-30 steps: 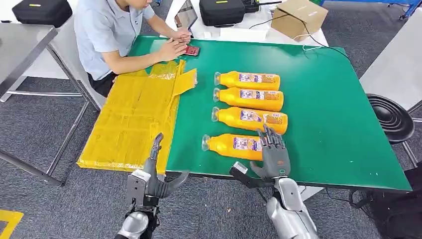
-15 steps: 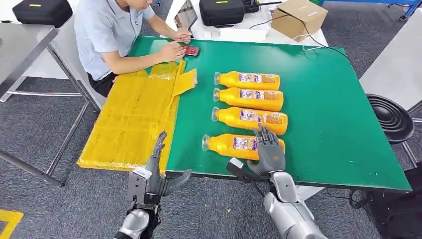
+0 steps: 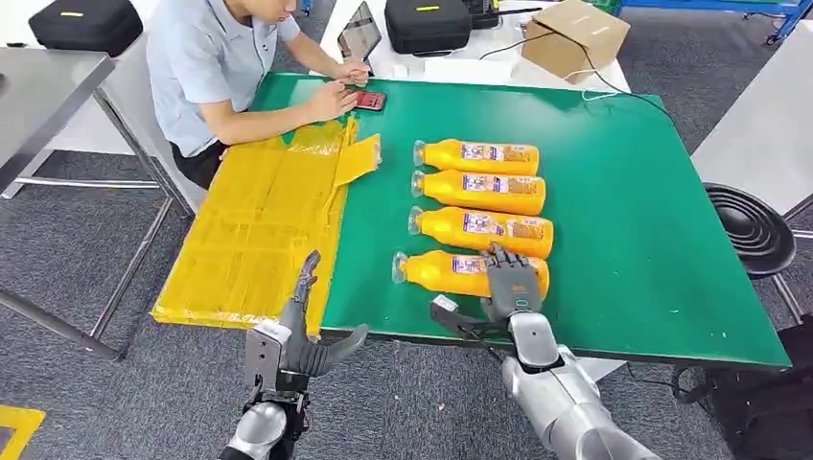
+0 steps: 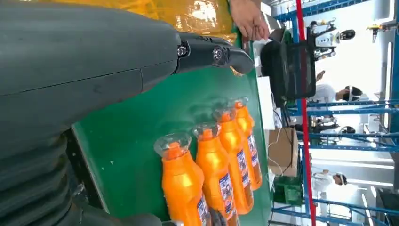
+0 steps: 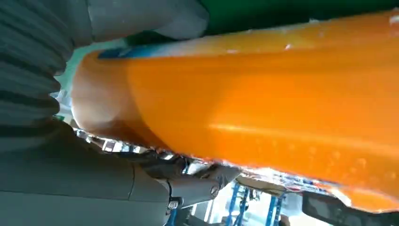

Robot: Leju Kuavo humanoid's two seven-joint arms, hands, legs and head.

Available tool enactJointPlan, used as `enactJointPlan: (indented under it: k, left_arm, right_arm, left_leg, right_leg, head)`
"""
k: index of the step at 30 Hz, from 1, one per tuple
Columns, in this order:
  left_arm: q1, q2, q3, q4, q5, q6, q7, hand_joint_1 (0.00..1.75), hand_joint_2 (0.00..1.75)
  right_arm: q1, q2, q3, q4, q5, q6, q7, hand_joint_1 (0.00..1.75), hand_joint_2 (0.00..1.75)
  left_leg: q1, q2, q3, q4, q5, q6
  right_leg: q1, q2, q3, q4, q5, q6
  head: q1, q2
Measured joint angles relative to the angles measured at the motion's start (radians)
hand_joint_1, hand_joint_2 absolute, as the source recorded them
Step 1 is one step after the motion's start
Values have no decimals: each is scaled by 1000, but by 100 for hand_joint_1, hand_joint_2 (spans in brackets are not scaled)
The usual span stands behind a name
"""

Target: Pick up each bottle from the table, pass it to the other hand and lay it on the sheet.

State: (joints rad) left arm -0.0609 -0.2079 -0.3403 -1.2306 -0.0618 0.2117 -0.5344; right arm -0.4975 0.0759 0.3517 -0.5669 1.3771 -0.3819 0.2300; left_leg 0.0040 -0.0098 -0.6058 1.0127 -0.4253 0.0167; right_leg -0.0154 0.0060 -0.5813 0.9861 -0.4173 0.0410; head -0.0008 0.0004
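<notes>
Four orange bottles lie side by side on the green table (image 3: pixel 633 220), caps pointing left. My right hand (image 3: pixel 506 287) lies over the base end of the nearest bottle (image 3: pixel 446 272), fingers draped across it and thumb (image 3: pixel 446 311) against its near side. Up close that bottle (image 5: pixel 282 103) lies between the thumb (image 5: pixel 150 19) and the darker fingers (image 5: pixel 188 188). The other three bottles (image 3: pixel 479 230) (image 3: pixel 479 190) (image 3: pixel 476 155) lie behind it. My left hand (image 3: pixel 302 331) hangs open off the front edge by the near corner of the yellow sheet (image 3: pixel 254 230). The row of bottles (image 4: pixel 183 188) lies past its fingers (image 4: pixel 211 52).
A person (image 3: pixel 206 57) sits at the far left corner with hands by a red phone (image 3: pixel 369 99). A black case (image 3: pixel 427 21) and a cardboard box (image 3: pixel 575 34) stand beyond the table. A black stool (image 3: pixel 753 225) is at the right.
My right hand has slid forward and down onto the base end of the nearest bottle. My left hand has stayed in place.
</notes>
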Motion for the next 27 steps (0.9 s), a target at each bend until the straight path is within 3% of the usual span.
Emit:
enactJointPlan:
  k: [2, 11, 14, 19, 22, 27]
  left_arm:
    - [3, 0, 7, -5, 0, -2, 0, 0, 175]
    - [6, -5, 19, -5, 0, -11, 1, 0, 175]
    - [7, -5, 22, -6, 7, -16, 1, 0, 175]
    - [12, -23, 58, -16, 226, 7, 65, 0, 175]
    - [10, -32, 84, -13, 444, 3, 165, 0, 175]
    - [10, -32, 97, -6, 505, -2, 180, 0, 175]
  right_arm:
    - [-6, -4, 1, 5, -6, 28, 8, 169, 175]
    - [-9, -19, 3, 13, -35, 49, 5, 173, 175]
    - [0, -20, -7, 12, -137, 16, -126, 175, 175]
    - [76, -14, -75, -89, -579, 3, -543, 175, 175]
    - [156, 2, -75, -209, -731, -16, -598, 175, 175]
    - [225, 12, -65, -329, -778, -23, -593, 175, 175]
  left_leg:
    - [0, 0, 2, 0, 0, 0]
    - [0, 0, 4, 0, 0, 0]
    - [0, 0, 4, 0, 0, 0]
    - [0, 6, 10, 0, -5, -2]
    - [1, 5, 8, 0, -4, -2]
    - [1, 5, 4, 0, -3, -2]
  right_leg:
    - [0, 0, 1, 0, 0, 0]
    - [0, 0, 3, -1, 0, 0]
    - [0, 0, 4, -1, 0, 0]
    - [2, 6, 8, -3, 0, 0]
    - [2, 5, 6, -2, 0, 0]
    - [2, 5, 3, -1, 0, 0]
  head:
    - [0, 0]
    - [0, 0]
    - [0, 0]
    - [0, 0]
    - [0, 0]
    - [0, 0]
